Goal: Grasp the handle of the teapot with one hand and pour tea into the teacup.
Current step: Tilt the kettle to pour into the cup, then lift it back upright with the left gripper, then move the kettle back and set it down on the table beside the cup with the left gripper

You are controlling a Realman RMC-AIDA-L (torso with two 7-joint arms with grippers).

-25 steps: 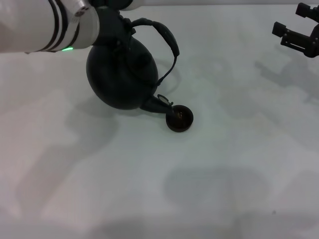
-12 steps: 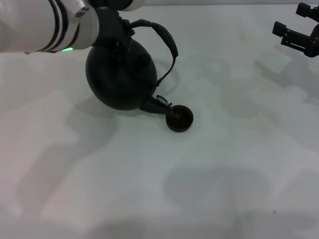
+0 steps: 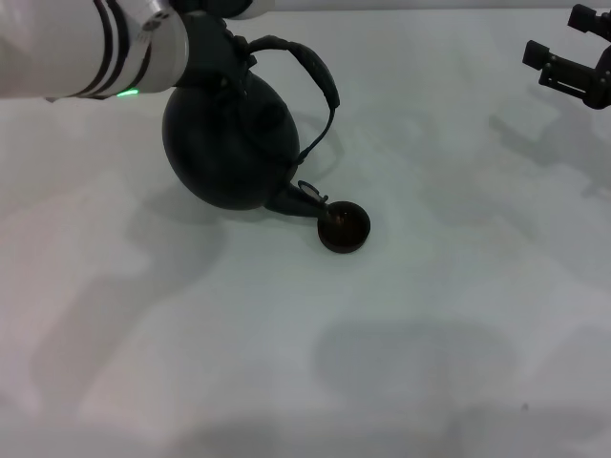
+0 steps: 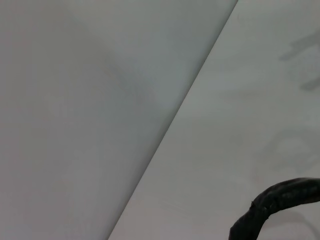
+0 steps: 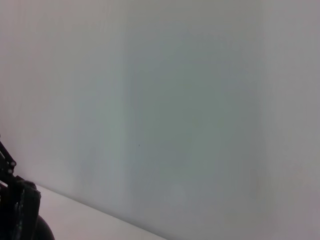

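In the head view my left gripper (image 3: 216, 46) is shut on the handle (image 3: 320, 74), near where the hoop meets the pot. The matte black teapot (image 3: 227, 143) hangs tilted above the table, with its short spout (image 3: 298, 198) pointing down and to the right. The spout tip sits at the rim of the small dark teacup (image 3: 344, 228), which stands upright on the table. A piece of the handle also shows in the left wrist view (image 4: 280, 199). My right gripper (image 3: 571, 59) is parked open at the far right, well away from both.
The white table (image 3: 401, 363) spreads around the cup, with soft shadows on it. A pale wall fills most of both wrist views. A dark piece of gripper hardware (image 5: 19, 210) shows in the right wrist view.
The teapot has barely moved with my left gripper, and its spout tip has stayed at the teacup's rim. The right arm has not moved.
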